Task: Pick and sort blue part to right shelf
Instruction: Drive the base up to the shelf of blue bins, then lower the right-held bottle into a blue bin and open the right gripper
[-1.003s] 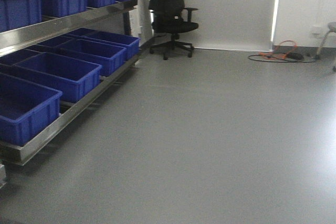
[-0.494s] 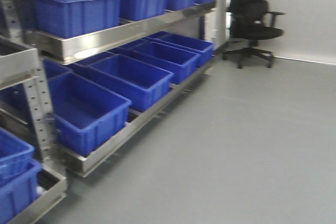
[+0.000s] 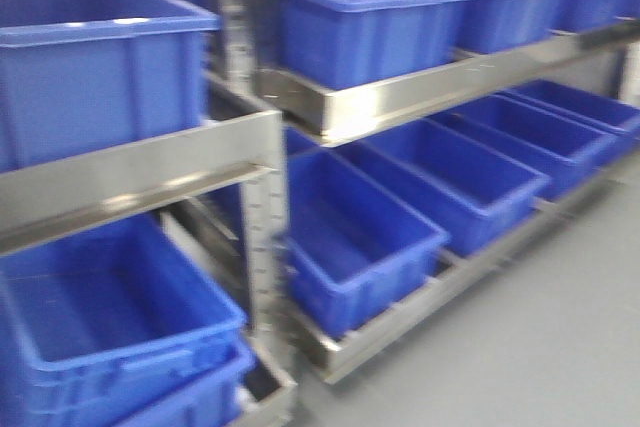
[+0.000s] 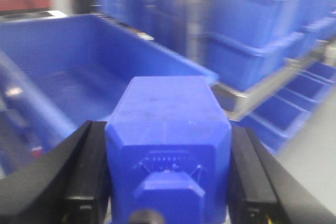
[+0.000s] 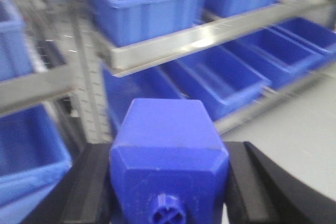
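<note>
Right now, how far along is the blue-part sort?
Pick looks done: the left tool is clamped on a blue part, the right tool on a second blue part. In hand: both carried, with the right shelf and its open blue bins close ahead. Left: dropping them in; neither part is in a bin yet.

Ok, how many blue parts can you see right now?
2. One blue part is clamped in the left gripper, another blue part in the right gripper. More may lie unseen in bins.

Two blue parts (image 4: pixel 168 129) (image 5: pixel 168 145), two steel racks (image 3: pixel 420 97), at least nine blue bins (image 3: pixel 350 237)
</note>
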